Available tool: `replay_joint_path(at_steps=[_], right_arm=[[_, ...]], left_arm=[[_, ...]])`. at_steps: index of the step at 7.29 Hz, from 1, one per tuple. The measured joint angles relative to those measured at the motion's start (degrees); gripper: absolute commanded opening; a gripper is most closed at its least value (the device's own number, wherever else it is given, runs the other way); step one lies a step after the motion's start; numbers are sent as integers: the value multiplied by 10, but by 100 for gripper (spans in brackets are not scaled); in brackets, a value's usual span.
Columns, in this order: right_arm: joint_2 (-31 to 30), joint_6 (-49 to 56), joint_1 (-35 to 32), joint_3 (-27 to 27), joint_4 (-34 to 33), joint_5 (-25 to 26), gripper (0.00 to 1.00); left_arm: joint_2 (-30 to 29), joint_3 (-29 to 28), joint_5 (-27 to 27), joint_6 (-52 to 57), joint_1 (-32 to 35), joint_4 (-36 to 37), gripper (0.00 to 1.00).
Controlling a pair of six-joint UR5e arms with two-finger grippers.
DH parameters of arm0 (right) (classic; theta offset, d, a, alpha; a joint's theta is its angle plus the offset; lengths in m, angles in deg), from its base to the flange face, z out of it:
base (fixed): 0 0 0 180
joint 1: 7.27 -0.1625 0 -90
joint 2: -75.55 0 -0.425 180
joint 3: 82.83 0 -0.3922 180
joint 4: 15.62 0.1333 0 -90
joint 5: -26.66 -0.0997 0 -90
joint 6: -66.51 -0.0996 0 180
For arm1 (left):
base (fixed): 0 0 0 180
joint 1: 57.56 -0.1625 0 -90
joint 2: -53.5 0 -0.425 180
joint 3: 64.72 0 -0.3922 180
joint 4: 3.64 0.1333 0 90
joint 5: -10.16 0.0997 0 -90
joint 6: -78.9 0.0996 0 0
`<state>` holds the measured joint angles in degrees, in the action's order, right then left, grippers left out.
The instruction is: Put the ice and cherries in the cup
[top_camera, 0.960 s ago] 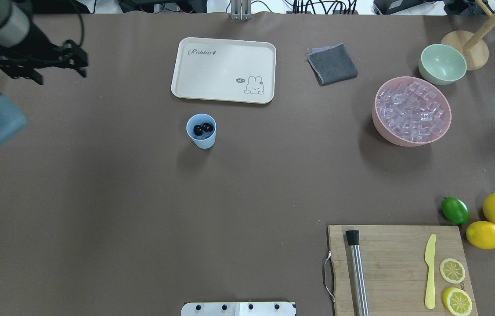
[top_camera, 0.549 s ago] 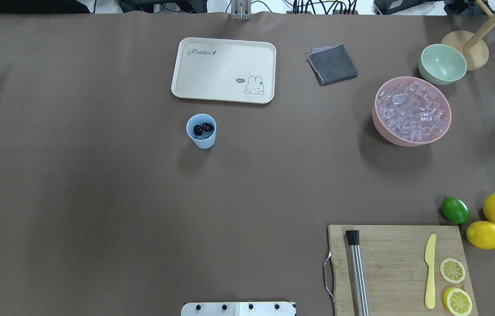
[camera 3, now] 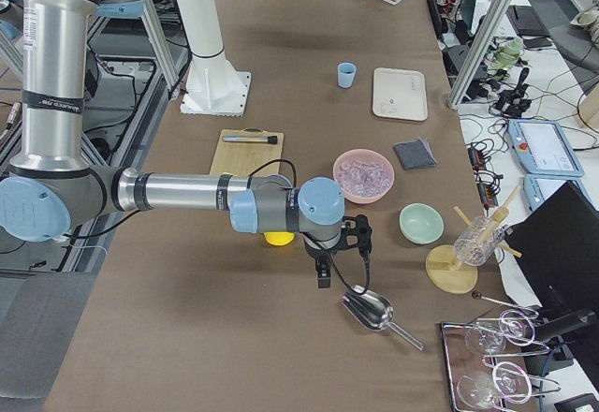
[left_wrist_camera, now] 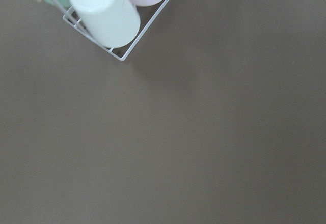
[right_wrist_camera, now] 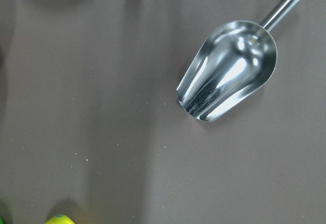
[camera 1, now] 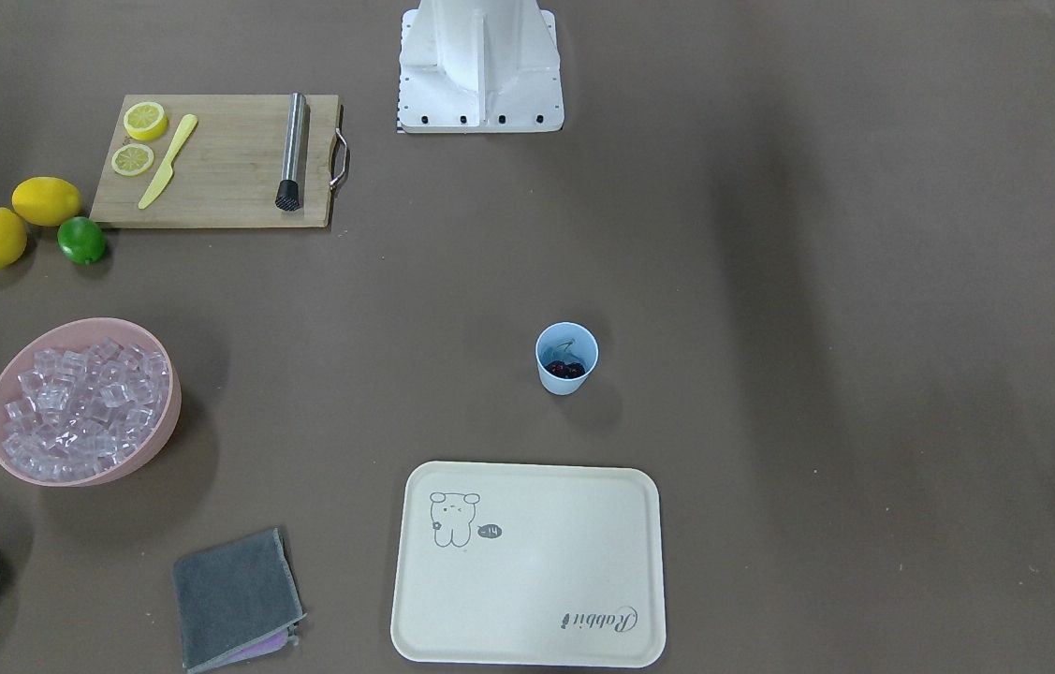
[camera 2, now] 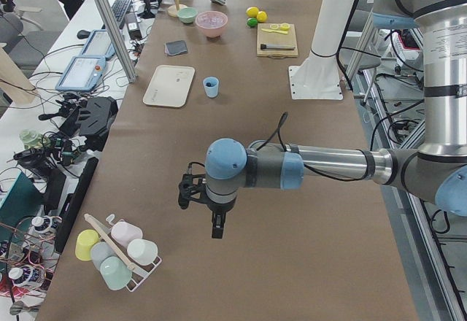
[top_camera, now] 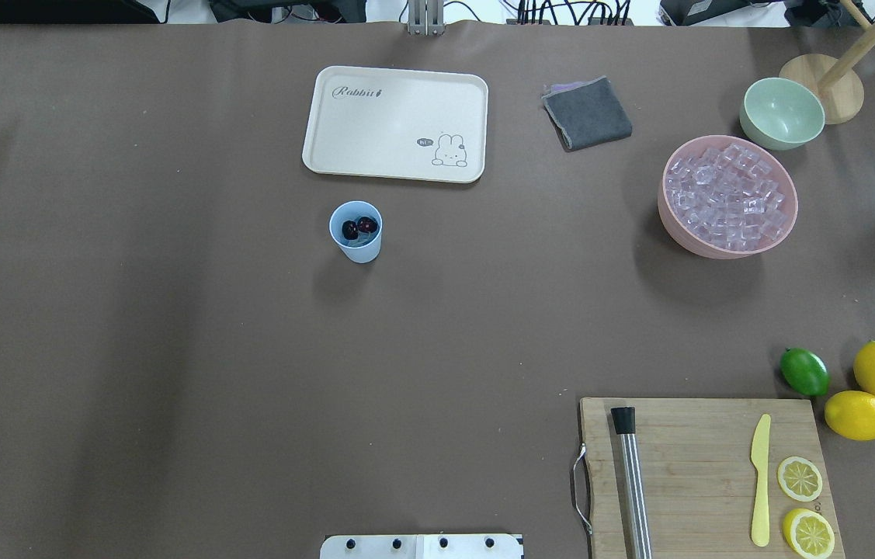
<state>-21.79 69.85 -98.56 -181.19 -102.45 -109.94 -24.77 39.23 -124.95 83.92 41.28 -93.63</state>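
Observation:
The light blue cup (top_camera: 355, 231) stands upright mid-table, in front of the cream tray; it also shows in the front view (camera 1: 566, 358). The dark cherries (top_camera: 359, 227) lie inside it. The ice (top_camera: 728, 194) fills the pink bowl (top_camera: 689, 237) at the right. My left gripper (camera 2: 217, 230) hangs over the bare table far to the left of the cup, near a cup rack. My right gripper (camera 3: 323, 276) hangs far right, beside a metal scoop. Both show only in the side views, so I cannot tell whether they are open or shut.
A cream tray (top_camera: 395, 123), a grey cloth (top_camera: 587, 113) and a pale green bowl (top_camera: 782, 113) lie at the back. A cutting board (top_camera: 705, 473) holds a muddler, a knife and lemon slices; a lime (top_camera: 803, 371) and lemons lie beside it. A metal scoop (right_wrist_camera: 229, 71) lies under the right wrist, and a cup rack (left_wrist_camera: 112, 15) under the left.
My left arm has drawn back out of the overhead view's left edge. The cup, the cherries and the bowl of ice have not moved.

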Motion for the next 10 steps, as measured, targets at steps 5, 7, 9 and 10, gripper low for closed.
replay_joint_path(at_steps=[5, 7, 9, 10], right_arm=[[-2, -7, 1, -7, -1, -9, 100], [-3, -7, 1, -8, -2, -9, 100], [-4, -7, 1, -8, -3, -10, 99], [-6, -7, 0, -8, -3, -11, 99]], left_arm=[[-117, -130, 0, 8, 12, -11, 98], [-113, -156, -1, 8, 11, -22, 98], [-98, -142, 0, -40, 6, -66, 98], [-85, -132, 1, -67, -4, -90, 98]])
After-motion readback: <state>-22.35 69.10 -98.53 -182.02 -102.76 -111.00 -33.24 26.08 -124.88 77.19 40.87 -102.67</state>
